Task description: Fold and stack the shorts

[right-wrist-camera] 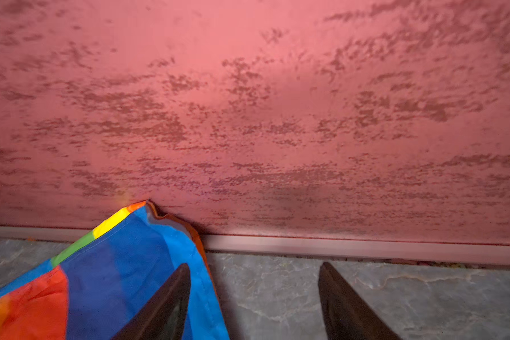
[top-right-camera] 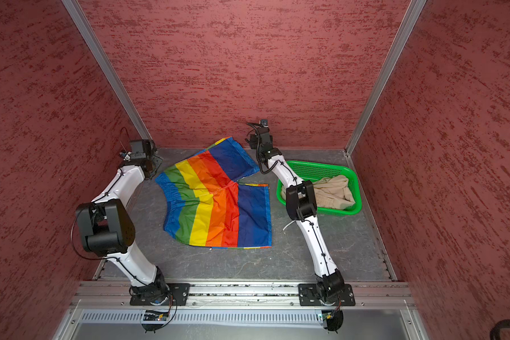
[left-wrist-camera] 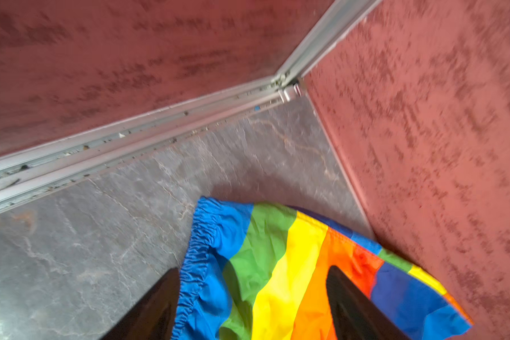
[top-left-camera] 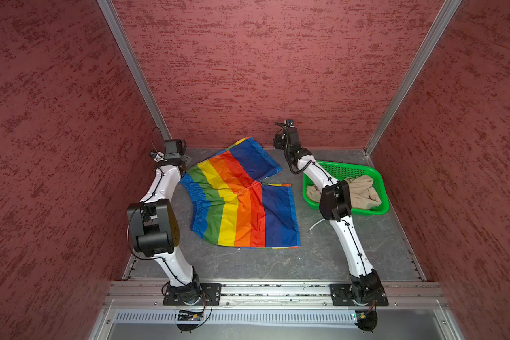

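Observation:
The rainbow-striped shorts (top-left-camera: pixel 242 200) (top-right-camera: pixel 218 203) lie spread flat on the grey table, waistband to the left, the far leg reaching the back wall. My left gripper (left-wrist-camera: pixel 253 268) (top-left-camera: pixel 185 160) hovers open over the far corner of the gathered blue waistband, cloth showing between its fingers, nothing gripped. My right gripper (right-wrist-camera: pixel 255 264) (top-left-camera: pixel 278 143) stands open at the back wall. One of its fingers (right-wrist-camera: pixel 171 294) is over the blue hem of the far leg (right-wrist-camera: pixel 115 273), and the other is over bare table. The beige shorts (top-left-camera: pixel 362 191) (top-right-camera: pixel 333 191) lie crumpled in the basket.
A green perforated basket (top-left-camera: pixel 348 165) (top-right-camera: pixel 321 164) stands at the right, behind the right arm's elbow. A white cord (top-left-camera: pixel 315 225) lies on the table in front of it. Red walls close in on three sides, and an aluminium rail (top-left-camera: pixel 277 290) runs along the front.

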`<state>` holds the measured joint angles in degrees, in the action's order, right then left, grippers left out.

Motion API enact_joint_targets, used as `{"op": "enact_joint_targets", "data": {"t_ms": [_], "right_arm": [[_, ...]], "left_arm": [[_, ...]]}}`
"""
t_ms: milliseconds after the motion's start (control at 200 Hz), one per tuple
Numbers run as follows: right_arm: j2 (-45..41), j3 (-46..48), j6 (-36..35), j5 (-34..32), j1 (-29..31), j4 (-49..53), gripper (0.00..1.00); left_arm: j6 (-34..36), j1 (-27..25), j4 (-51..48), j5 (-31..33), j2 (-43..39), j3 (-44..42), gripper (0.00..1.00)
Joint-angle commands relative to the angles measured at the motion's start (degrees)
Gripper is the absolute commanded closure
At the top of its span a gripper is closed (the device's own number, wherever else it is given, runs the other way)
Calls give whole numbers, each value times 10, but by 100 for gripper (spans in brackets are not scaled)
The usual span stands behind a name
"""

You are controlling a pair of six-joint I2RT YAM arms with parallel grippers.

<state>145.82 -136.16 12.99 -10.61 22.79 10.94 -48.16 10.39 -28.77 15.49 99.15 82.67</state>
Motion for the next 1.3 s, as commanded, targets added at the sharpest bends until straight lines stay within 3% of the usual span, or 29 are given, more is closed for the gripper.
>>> {"op": "enact_joint_targets", "data": {"t_ms": [0, 195, 301, 481, 781, 862, 977, 1167, 1292], "right_arm": [[-71, 88, -15, 28, 19, 20, 32], [-78, 142, -27, 15, 39, 52, 32], [-48, 119, -30, 4, 42, 92, 32], [41, -17, -29, -2, 42, 218, 32], [53, 0, -6, 17, 39, 254, 33], [45, 19, -2, 25, 39, 254, 43], [13, 84, 9, 38, 39, 229, 76], [-76, 257, 13, 17, 37, 160, 100], [-162, 398, 5, -5, 36, 109, 100]], "left_arm": [[19, -11, -19, -2, -58, -27, 17], [44, -82, -44, -26, -123, -119, 19], [50, -120, -49, -14, -148, -176, 27], [36, -126, -27, -70, -190, -245, 29], [28, -128, -70, -50, -298, -298, 17], [26, -124, -84, -52, -321, -312, 17], [27, -123, -102, -50, -352, -335, 17], [26, -116, -131, -44, -406, -369, 20], [28, -108, -138, -51, -438, -393, 21]]}}
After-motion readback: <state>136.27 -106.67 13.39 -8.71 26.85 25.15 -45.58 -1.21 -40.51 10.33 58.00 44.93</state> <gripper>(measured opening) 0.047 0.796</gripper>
